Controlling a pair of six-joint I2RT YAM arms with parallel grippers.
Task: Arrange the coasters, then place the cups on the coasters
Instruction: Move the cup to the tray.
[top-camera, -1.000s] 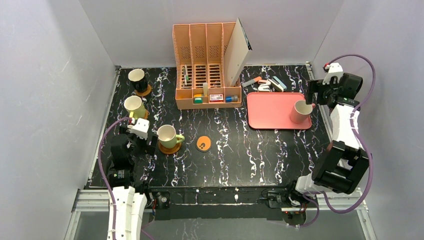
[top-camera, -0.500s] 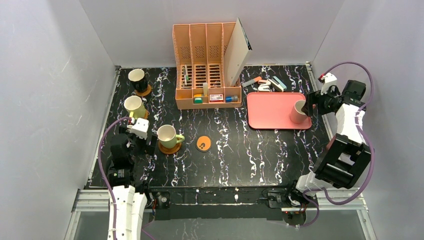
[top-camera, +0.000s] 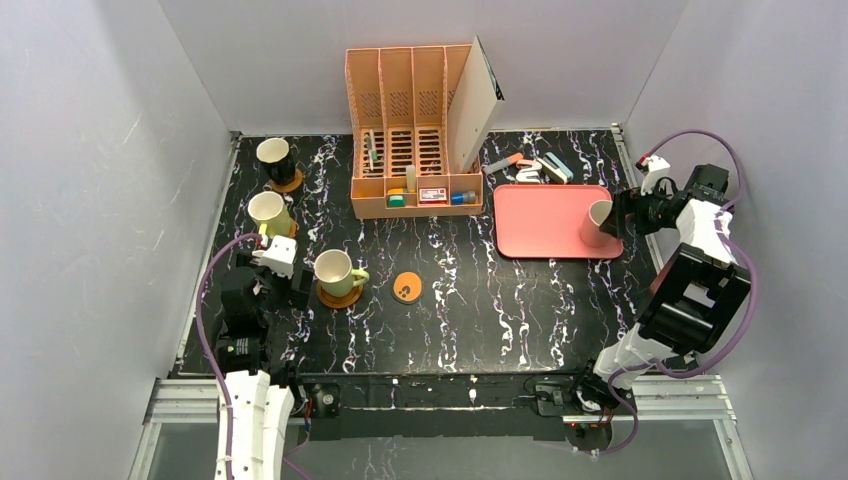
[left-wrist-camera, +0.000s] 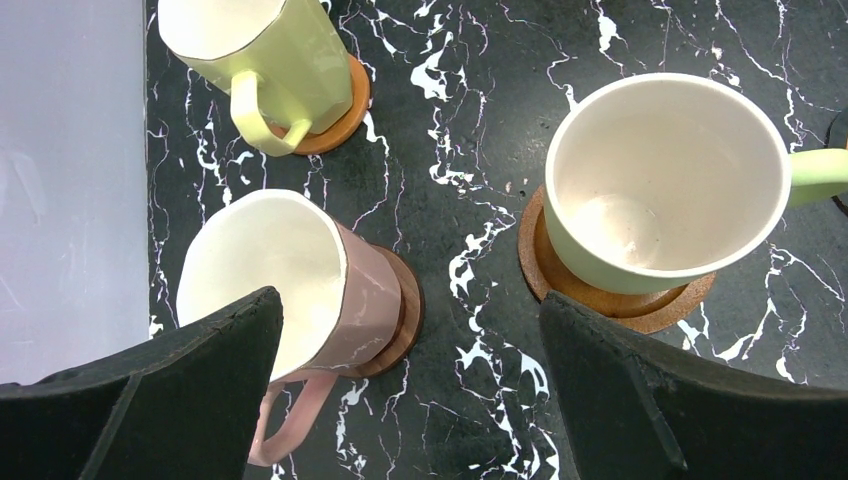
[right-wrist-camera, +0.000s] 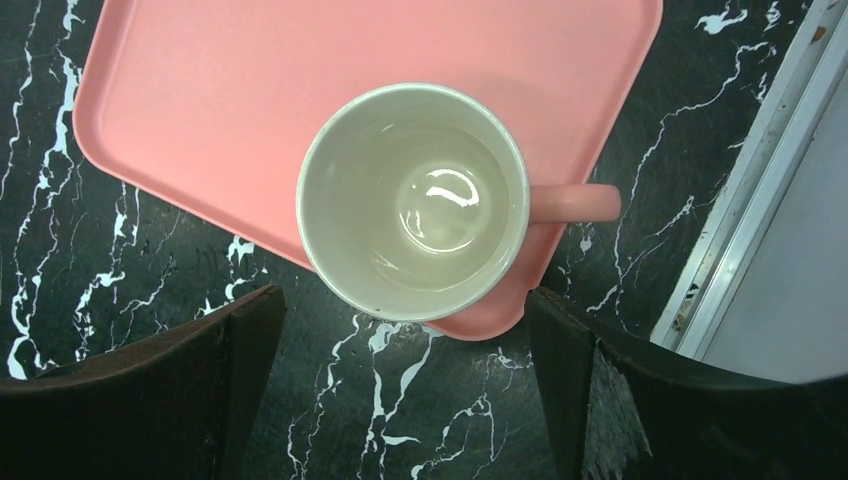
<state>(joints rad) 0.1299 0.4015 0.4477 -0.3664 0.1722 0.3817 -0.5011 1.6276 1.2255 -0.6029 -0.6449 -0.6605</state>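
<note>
Top view: on the black marbled table (top-camera: 480, 300) a black cup (top-camera: 274, 155) stands on an orange-brown coaster (top-camera: 290, 184) far left. The yellow cup (top-camera: 267, 210) is next toward the arms, then the olive green cup (top-camera: 333, 270) on the ringed wooden coaster (top-camera: 340, 298). The orange coaster with dark marks (top-camera: 407, 287) lies bare just right of that one. The left gripper (top-camera: 287, 287) hangs close to the left of the olive green cup. The pink cup (top-camera: 598, 222) is upright at the right edge of the pink tray (top-camera: 540, 225), with the right gripper (top-camera: 617, 213) right beside it. An orange file rack (top-camera: 415, 130) stands at the back. Left wrist view: the jaws are spread wide with nothing in them. A pale pinkish cup (left-wrist-camera: 265, 275) on the dark brown coaster (left-wrist-camera: 403, 312) sits by the left finger (left-wrist-camera: 190, 390), its rim partly covered by that finger; contact unclear. The yellow cup is on its own orange-brown coaster (left-wrist-camera: 345, 105). The olive green cup is on the ringed coaster, up by the right finger (left-wrist-camera: 640, 400). Right wrist view: the jaws are spread wide and grip nothing. The pink cup is seen from above between the two fingers, on the tray's corner. Its inside is cream and its handle points right in this view.
</note>
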